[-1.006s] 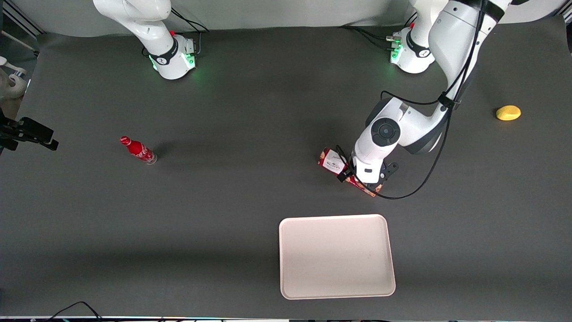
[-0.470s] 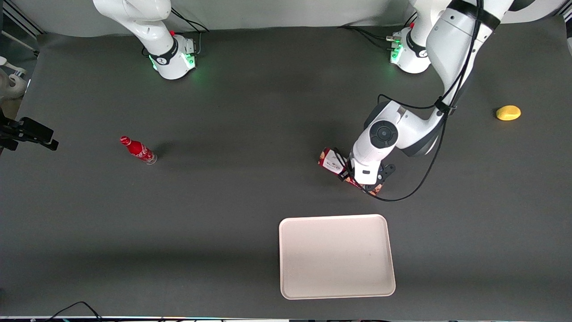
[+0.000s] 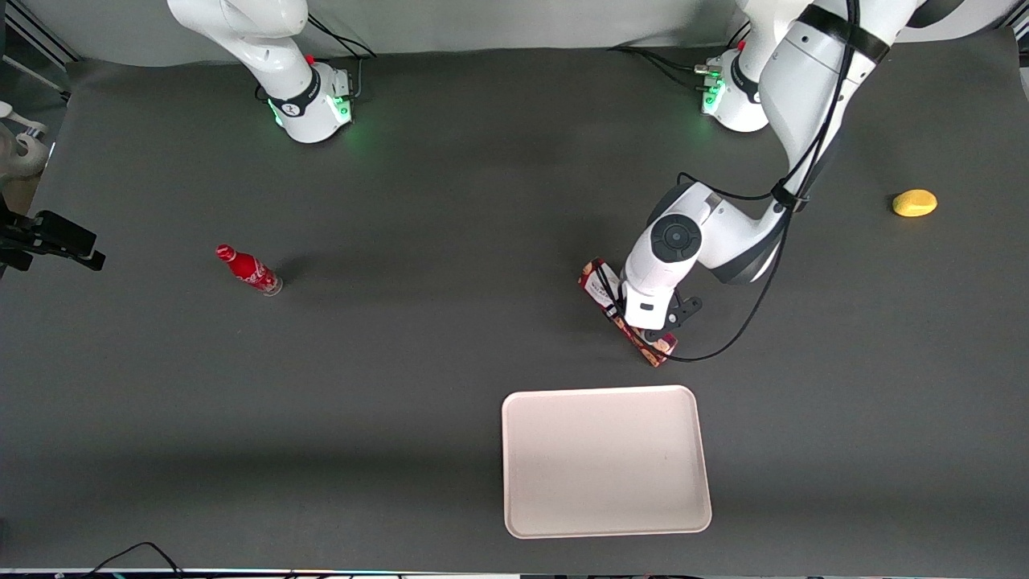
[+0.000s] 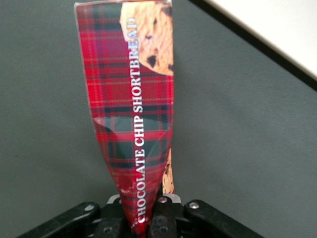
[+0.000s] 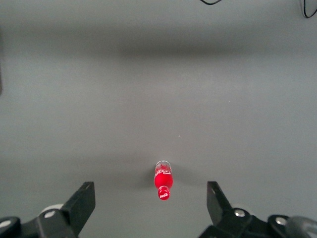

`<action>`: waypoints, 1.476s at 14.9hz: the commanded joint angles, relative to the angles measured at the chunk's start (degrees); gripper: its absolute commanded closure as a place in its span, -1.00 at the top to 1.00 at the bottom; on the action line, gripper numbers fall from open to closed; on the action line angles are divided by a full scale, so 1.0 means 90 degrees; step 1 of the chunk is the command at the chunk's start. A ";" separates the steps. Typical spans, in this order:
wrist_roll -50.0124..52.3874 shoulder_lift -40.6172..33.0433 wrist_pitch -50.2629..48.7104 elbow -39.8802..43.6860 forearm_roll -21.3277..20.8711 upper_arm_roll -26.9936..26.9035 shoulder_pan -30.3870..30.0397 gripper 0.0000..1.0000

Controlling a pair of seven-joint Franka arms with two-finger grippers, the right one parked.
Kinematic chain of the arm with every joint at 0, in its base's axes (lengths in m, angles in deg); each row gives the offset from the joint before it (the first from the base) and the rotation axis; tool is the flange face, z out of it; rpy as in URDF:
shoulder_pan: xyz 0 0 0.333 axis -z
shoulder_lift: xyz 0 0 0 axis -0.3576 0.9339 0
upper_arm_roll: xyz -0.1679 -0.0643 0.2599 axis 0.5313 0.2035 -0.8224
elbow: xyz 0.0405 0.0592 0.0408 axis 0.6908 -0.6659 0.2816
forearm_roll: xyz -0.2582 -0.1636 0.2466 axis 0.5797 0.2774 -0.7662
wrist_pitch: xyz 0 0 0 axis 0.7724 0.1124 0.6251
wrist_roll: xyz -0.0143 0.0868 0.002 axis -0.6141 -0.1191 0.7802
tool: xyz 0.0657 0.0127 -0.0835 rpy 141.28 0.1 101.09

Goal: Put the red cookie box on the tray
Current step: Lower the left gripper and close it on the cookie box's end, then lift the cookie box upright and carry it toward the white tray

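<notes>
The red cookie box (image 3: 600, 284), dark-red plaid with a white label at one end, lies slantwise under my left arm's wrist, farther from the front camera than the tray. The left gripper (image 3: 645, 324) is shut on the box near its middle. In the left wrist view the gripper (image 4: 148, 218) pinches the plaid box (image 4: 131, 99), whose side is dented between the fingers. The cream-white tray (image 3: 607, 466) sits nearer the front camera and holds nothing; its corner shows in the left wrist view (image 4: 282, 29).
A small red soda bottle (image 3: 249, 270) lies toward the parked arm's end of the table and shows in the right wrist view (image 5: 163, 181). A yellow lemon-like object (image 3: 914, 203) sits toward the working arm's end. A loose black cable (image 3: 723, 347) hangs beside the gripper.
The gripper has shifted slightly toward the parked arm's end with the box in it. The box has turned, so it now points more steeply toward the tray.
</notes>
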State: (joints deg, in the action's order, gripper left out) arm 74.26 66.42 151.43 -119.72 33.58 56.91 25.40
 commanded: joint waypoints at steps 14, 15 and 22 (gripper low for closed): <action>-0.1652 -0.0372 -0.5437 0.4374 -0.0063 0.1280 -0.0035 -1.00; -0.2149 -0.0373 -0.5379 0.4345 -0.0072 0.1241 -0.0065 -1.00; -0.5412 0.0417 -0.3848 0.4325 0.0055 0.0442 -0.0114 -1.00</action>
State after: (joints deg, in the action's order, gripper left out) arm 34.48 66.13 111.81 -81.98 33.47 63.56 24.28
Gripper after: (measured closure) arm 0.903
